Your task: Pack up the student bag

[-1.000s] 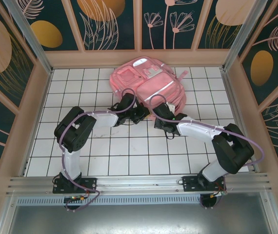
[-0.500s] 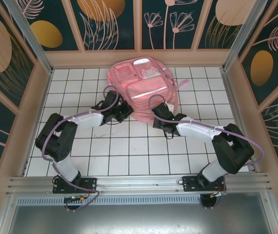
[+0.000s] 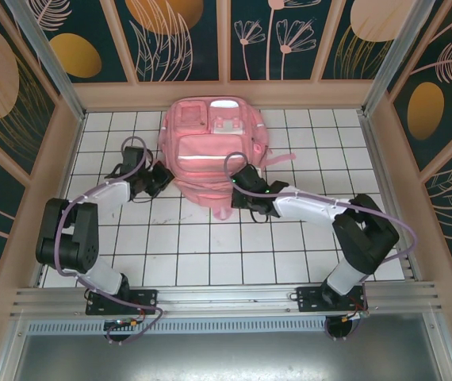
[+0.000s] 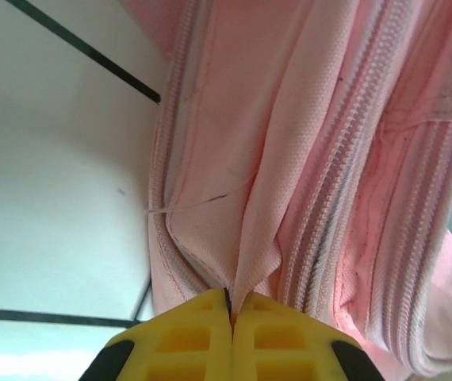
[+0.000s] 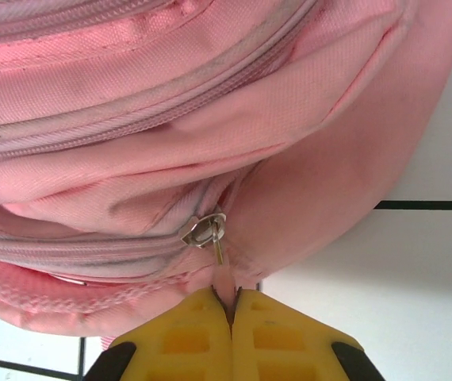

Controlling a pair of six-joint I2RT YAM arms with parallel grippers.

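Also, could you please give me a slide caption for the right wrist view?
Close-up: right gripper pinching the pink zipper tab of the student bag on the tiled table.

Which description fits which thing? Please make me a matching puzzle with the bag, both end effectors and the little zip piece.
1 student bag
2 left end effector
3 right end effector
4 zip slider

A silver metal
B shut on the pink pull tab
C lying at the far middle of the white tiled table
D shut on a fold of the bag's side fabric

Pairs: 1-C, 2-D, 3-B, 4-A
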